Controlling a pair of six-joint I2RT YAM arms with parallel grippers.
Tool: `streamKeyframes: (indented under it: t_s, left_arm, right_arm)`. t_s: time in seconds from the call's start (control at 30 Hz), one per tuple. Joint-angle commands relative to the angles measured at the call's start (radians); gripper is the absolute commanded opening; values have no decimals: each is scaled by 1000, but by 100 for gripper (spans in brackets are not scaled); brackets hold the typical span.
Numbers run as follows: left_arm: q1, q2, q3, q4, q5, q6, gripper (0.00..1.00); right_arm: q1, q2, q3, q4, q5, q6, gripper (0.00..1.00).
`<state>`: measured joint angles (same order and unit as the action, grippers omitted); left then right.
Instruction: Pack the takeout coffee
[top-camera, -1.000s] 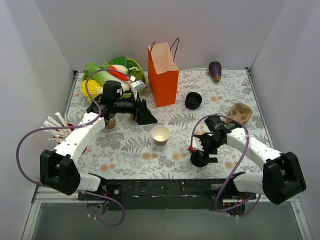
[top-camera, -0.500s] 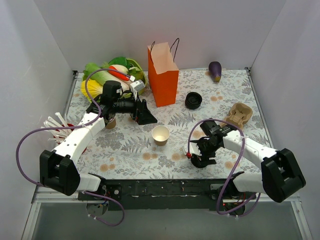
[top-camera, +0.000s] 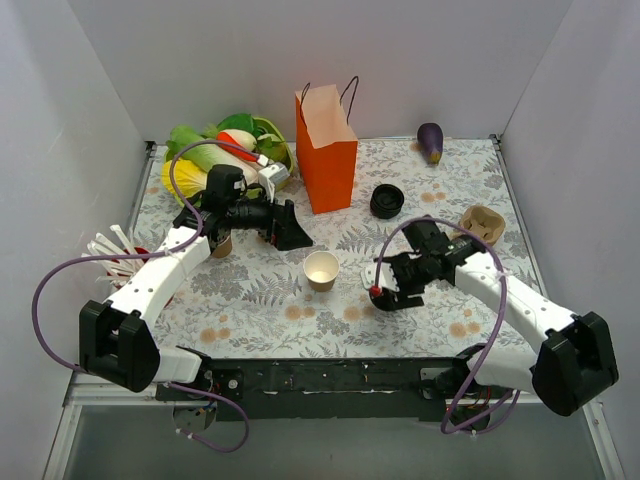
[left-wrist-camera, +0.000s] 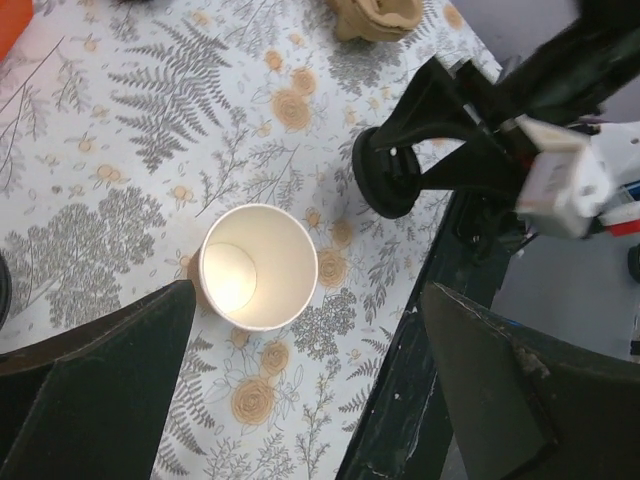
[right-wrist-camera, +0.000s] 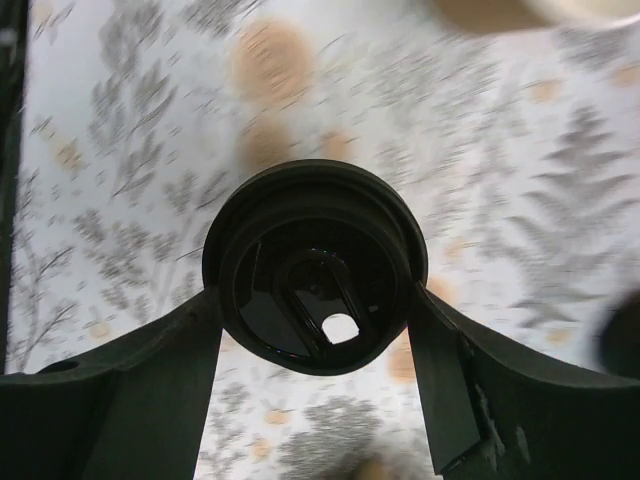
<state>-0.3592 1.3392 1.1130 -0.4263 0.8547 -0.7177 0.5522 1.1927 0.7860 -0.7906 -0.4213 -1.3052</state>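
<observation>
Black lid (right-wrist-camera: 315, 268) in R gripper (right-wrist-camera: 318, 330)

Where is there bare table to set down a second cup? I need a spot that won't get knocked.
The near-left stretch of table, in front of the open cup, is bare. So is the far-right strip between the black lid and the eggplant. It is crowded at the far left by the vegetable pile, and around the right claw holding a lid.
</observation>
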Motion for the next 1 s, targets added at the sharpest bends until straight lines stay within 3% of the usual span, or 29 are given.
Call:
streamKeyframes:
  t_s: [0.0,0.2,0.4,0.67,0.97]
  left_arm:
    - [19,-57,-35,-52,-138,-64,98]
    - [81,-32,-30,-117,-129,-161,98]
    - [167,-77,-64,-92,-166,-241,98]
    - [197,-130,-105,-88,-158,-270,98]
    - [200,-179,-170,-72,-178,-295,98]
  right_arm:
    - [15,60,258,-38,-129,86,63]
    - [104,244,482,-50,-134,205,63]
    - [167,406,642,-70,-111,221,63]
    - [221,597,850,-173,-44,221,62]
    - [267,688,950,-304,-2,159,62]
